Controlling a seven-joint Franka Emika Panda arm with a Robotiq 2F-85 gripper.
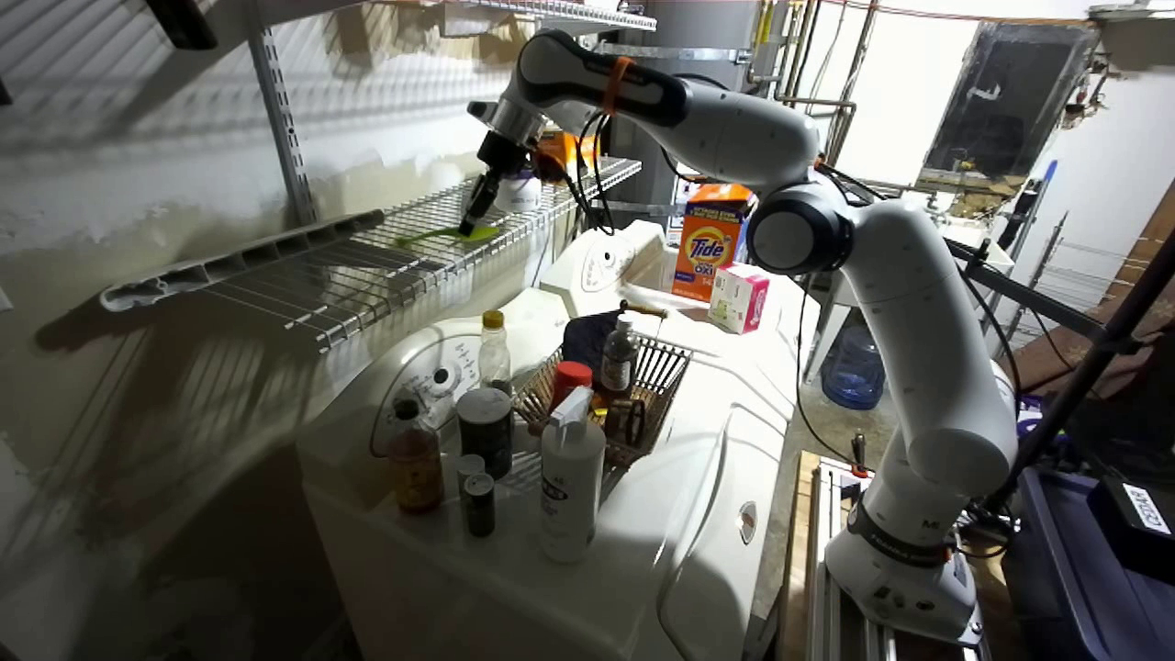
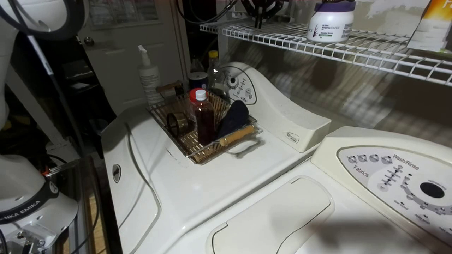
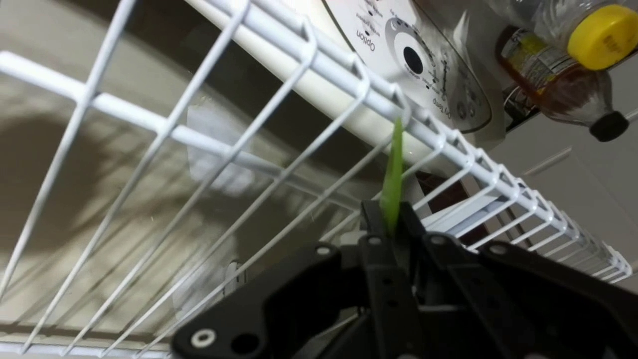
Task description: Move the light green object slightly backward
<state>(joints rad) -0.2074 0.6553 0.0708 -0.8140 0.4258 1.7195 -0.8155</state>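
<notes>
The light green object [image 1: 479,234] is a thin, elongated item at the wire shelf [image 1: 431,275] in an exterior view. In the wrist view the light green object [image 3: 393,174] is seen edge-on, rising from between the black fingertips. My gripper [image 3: 390,219] is shut on it, with one finger on each side. The gripper [image 1: 470,226] points down at the shelf; I cannot tell whether the object touches the wires. The gripper also shows at the top of an exterior view [image 2: 259,24], where the green object is hidden or too dark to see.
A white jar with a purple lid [image 2: 331,23] and an orange carton [image 1: 571,151] stand on the shelf near the gripper. A long grey plastic piece [image 1: 243,262] lies along the wall side. Below are a wire basket [image 2: 173,141], bottles and a Tide box [image 1: 709,243] on the machines.
</notes>
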